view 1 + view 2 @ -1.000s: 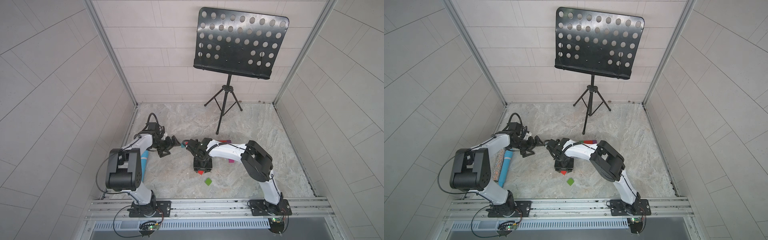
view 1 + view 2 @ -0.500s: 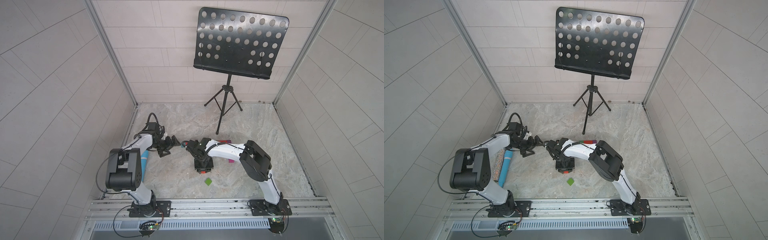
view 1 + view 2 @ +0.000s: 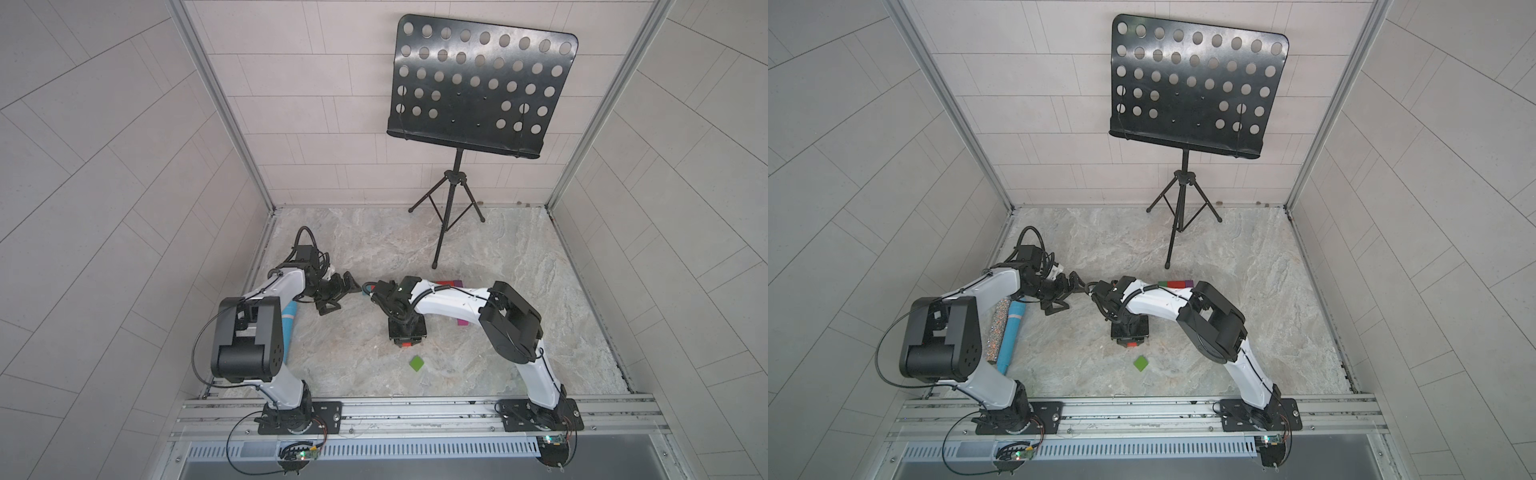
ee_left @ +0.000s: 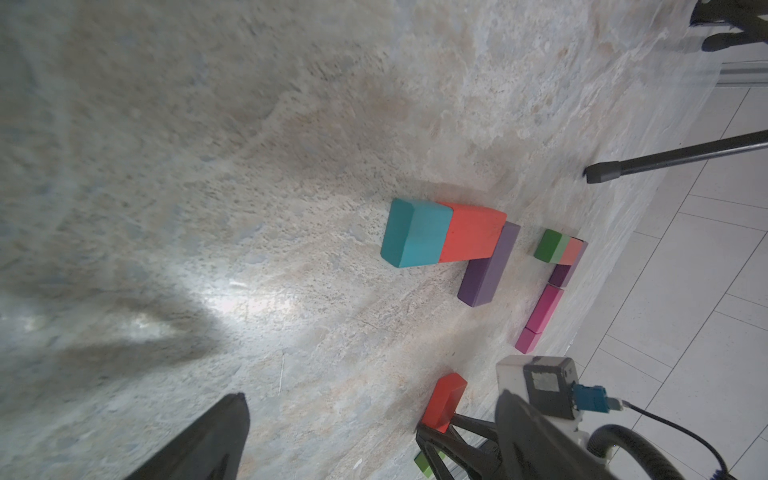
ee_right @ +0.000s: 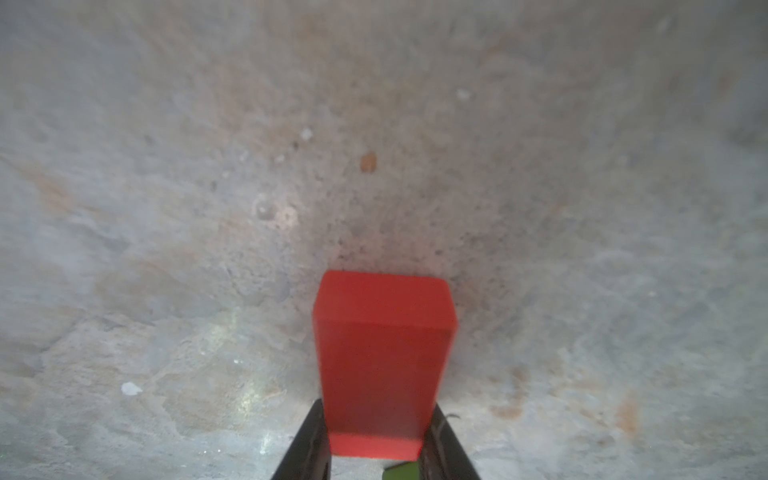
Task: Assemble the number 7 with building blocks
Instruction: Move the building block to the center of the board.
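Note:
My right gripper (image 5: pixel 376 451) is shut on a red block (image 5: pixel 382 357) low at the marble floor, also seen in both top views (image 3: pixel 409 343) (image 3: pixel 1131 343) and in the left wrist view (image 4: pixel 444 401). A loose green square block (image 3: pixel 417 363) (image 3: pixel 1141 363) lies just in front of it. My left gripper (image 3: pixel 341 296) (image 4: pixel 374 440) hangs open and empty to the left. Ahead of it a teal block (image 4: pixel 415 232), an orange-red block (image 4: pixel 473 235) and a purple block (image 4: pixel 490 270) lie joined in a corner shape. To the right of them a multicoloured number 7 (image 4: pixel 546 307) lies flat.
A black music stand (image 3: pixel 457 174) rises at the back, with one tripod foot (image 3: pixel 434 264) close to the blocks. A glittery cylinder (image 3: pixel 996 328) and a blue cylinder (image 3: pixel 1013 332) lie along the left wall by my left arm. Tiled walls enclose the floor.
My right gripper's jaws have closed onto the red block and the wrist has shifted slightly. The left arm has not moved.

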`<state>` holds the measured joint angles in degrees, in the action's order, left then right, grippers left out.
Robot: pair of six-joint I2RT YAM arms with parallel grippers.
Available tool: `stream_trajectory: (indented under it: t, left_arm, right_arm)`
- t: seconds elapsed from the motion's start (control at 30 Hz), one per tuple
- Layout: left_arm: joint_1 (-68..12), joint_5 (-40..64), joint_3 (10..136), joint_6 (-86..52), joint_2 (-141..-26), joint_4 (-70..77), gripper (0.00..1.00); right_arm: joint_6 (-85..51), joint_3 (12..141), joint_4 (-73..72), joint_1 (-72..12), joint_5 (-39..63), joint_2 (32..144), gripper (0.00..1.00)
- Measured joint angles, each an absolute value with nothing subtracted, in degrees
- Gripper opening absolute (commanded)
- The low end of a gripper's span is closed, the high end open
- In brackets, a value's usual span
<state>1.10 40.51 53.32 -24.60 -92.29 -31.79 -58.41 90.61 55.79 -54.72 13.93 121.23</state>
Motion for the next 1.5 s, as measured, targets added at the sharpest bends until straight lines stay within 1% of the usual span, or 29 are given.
stream_trajectory:
  t: [0.27,0.7,1.17,1.5]
  left_arm:
    - [1.1,40.49,53.32,-24.6,-92.27,-31.79,1.0]
    - [1.1,40.51,52.95,-24.6,-92.25,-31.81,1.0]
    - [1.1,40.53,52.95,-24.8,-92.25,-31.79,1.0]
    - [1.1,40.69,52.95,-24.8,-92.25,-31.77,1.0]
  right_arm:
    - [-57.3,96.47,56.93,-54.19,11.33,124.73,0.3]
    - [-54.5,103.2,58.17,-51.29,10.87,128.64,0.31]
    - [-50.94,107.5,61.39,-50.61,10.7,131.31,0.31]
    - [-49.71,108.31,61.76,-49.89,10.7,131.74,0.31]
